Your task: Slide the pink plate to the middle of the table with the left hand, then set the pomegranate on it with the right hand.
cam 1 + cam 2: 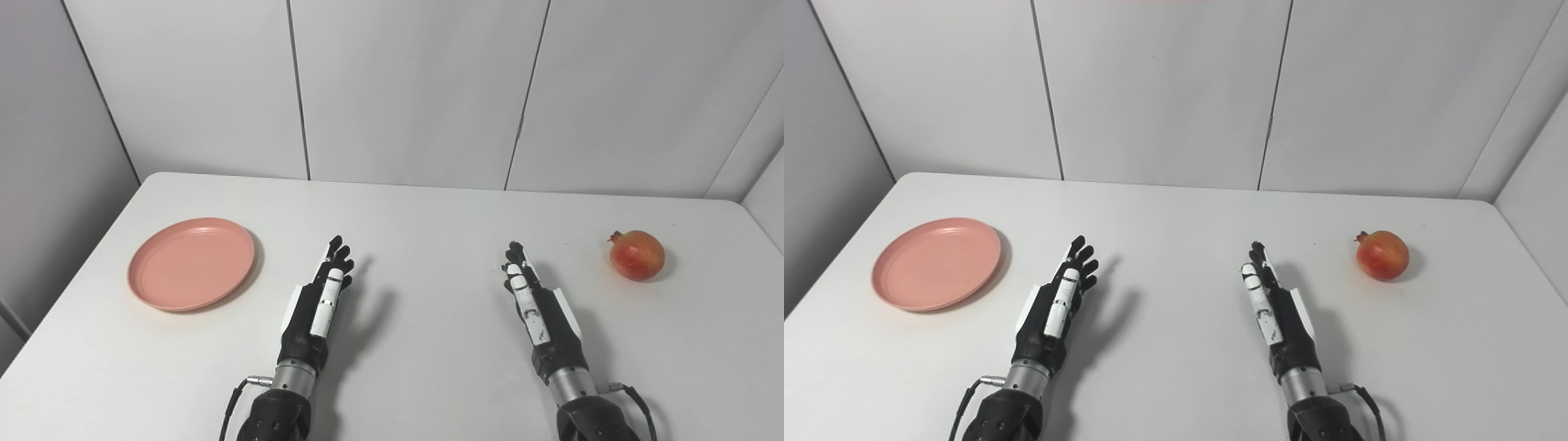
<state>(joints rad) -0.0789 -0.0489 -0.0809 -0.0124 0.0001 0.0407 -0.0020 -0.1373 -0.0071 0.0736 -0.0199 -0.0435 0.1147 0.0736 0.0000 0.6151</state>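
Both hands are empty with fingers extended: we find our left hand (321,294) and right hand (533,300) held over mid-counter (429,367). We note the pink plate (191,263) lies to the left of the left hand, near the counter's left edge, untouched. We judge the slide not yet begun; the pomegranate (637,255) sits right of the right hand.

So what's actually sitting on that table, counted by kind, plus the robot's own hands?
Plates: 1, the pink plate on the left side.
Fruit: 1, the pomegranate on the right side.
Robot hands: 2, the left hand and the right hand, both open, holding nothing.
Total: 4, all on or over the white table.
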